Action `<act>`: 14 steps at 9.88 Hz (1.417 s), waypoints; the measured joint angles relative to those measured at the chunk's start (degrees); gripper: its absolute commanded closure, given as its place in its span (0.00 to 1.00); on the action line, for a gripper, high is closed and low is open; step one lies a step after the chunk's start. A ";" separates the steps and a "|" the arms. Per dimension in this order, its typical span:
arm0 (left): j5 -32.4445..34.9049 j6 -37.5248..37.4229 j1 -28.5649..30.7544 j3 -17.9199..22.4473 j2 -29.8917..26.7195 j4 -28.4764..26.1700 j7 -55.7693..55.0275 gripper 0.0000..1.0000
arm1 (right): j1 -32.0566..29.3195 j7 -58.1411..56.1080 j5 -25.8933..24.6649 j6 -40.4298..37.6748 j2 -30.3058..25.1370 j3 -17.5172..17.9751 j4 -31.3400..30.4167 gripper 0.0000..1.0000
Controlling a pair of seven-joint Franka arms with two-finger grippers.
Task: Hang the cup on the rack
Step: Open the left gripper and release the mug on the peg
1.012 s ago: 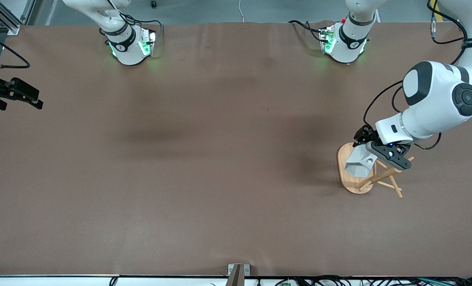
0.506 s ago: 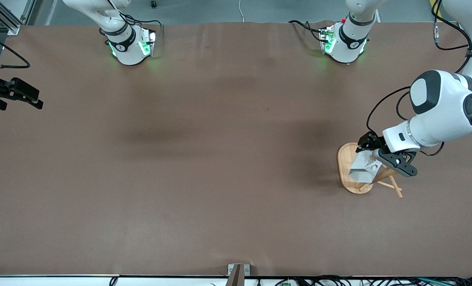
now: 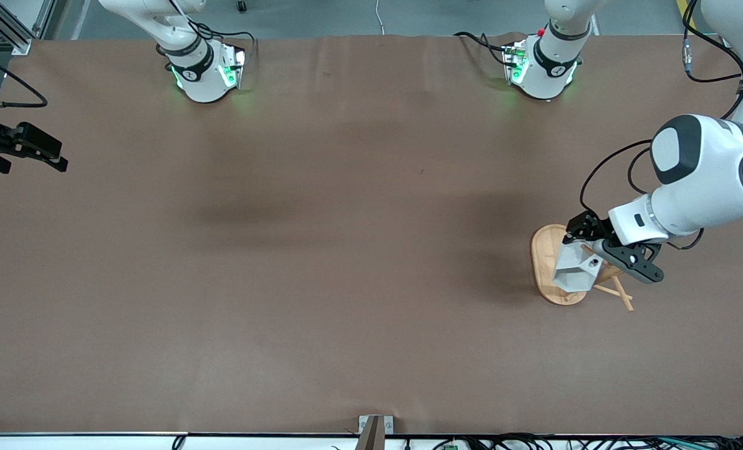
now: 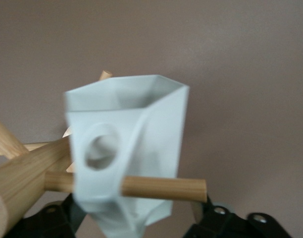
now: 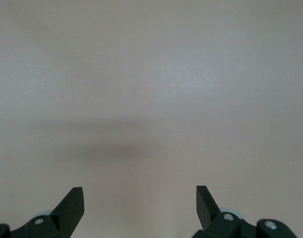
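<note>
The white faceted cup sits on the bamboo rack near the left arm's end of the table. In the left wrist view a peg runs between the cup's holed face and its body, out from the post. My left gripper is at the rack with its jaws apart on either side of the cup's narrow base. Table shows between the cup and one finger. My right gripper waits open and empty over the table's edge at the right arm's end.
Other thin pegs stick out from the rack toward the front camera. Both arm bases stand along the table's edge farthest from the front camera. A small metal bracket sits at the edge nearest it.
My left gripper opened wider as the cup moved a little way over the rack and toward the left arm's end. The gripper moved on slightly more than the cup. The right arm has not moved.
</note>
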 measured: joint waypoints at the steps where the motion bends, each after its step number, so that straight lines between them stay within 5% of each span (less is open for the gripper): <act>1: 0.00 -0.03 0.05 -0.03 -0.05 0.64 -0.29 0.00 | 0.00 0.00 0.00 0.00 0.00 0.00 0.00 0.00; 7: 0.00 -15.10 -0.03 -1.01 -5.43 11.62 -11.92 0.00 | 0.00 0.00 0.00 0.00 0.00 0.00 -0.01 0.00; 14: 0.00 -22.57 -0.24 -0.86 -13.96 16.68 -22.64 0.00 | 0.00 0.00 0.00 0.02 0.00 -0.01 -0.02 0.00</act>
